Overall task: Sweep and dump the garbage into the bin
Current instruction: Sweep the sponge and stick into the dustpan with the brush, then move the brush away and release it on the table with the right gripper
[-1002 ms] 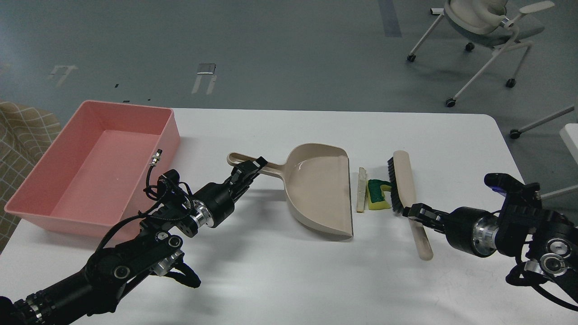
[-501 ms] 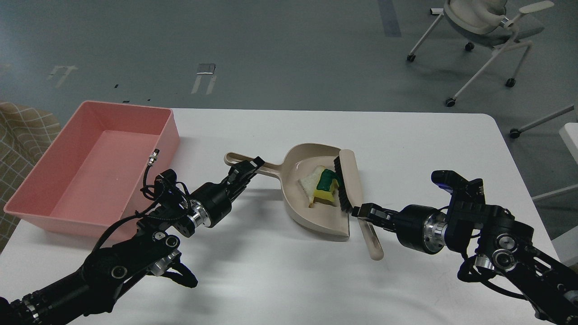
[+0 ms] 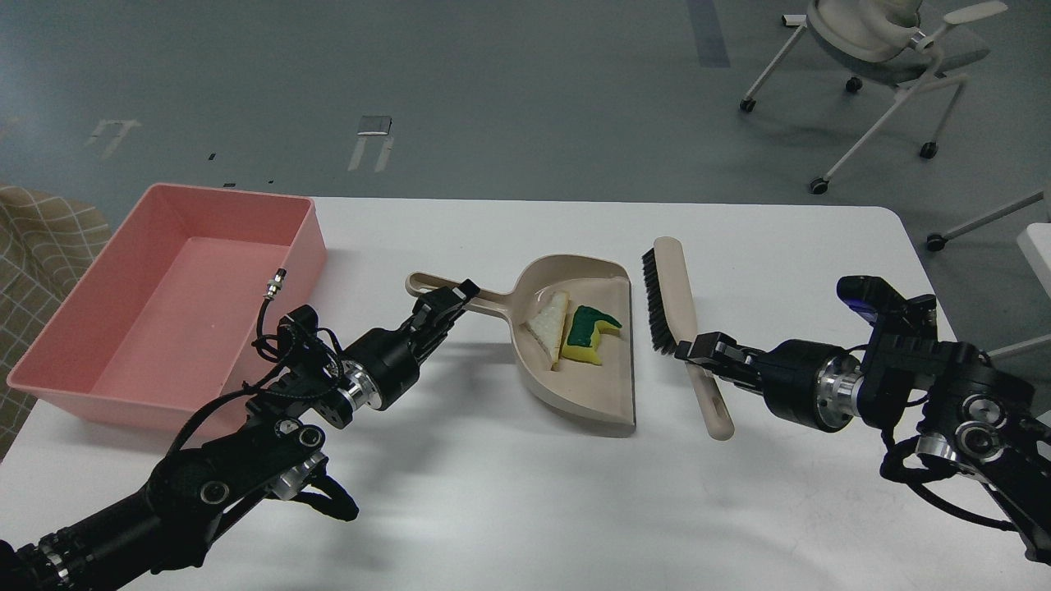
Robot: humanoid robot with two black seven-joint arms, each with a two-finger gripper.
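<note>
The beige dustpan (image 3: 579,345) is laid near the middle of the white table (image 3: 525,492), its handle directed toward the left edge and its open mouth toward the right edge. The handle is clamped by the left gripper (image 3: 447,300). Inside the pan, the bread slice (image 3: 548,324) is seen with its long axis running toward the far edge, and the sponge (image 3: 589,335) is set just beside it, green face up. The brush (image 3: 677,316) is held by the right gripper (image 3: 698,349), closed on its handle; it is placed just right of the pan mouth, long axis front to back, bristles facing left. The pink bin (image 3: 304,238) is found at the far-left corner, well apart from the pan.
</note>
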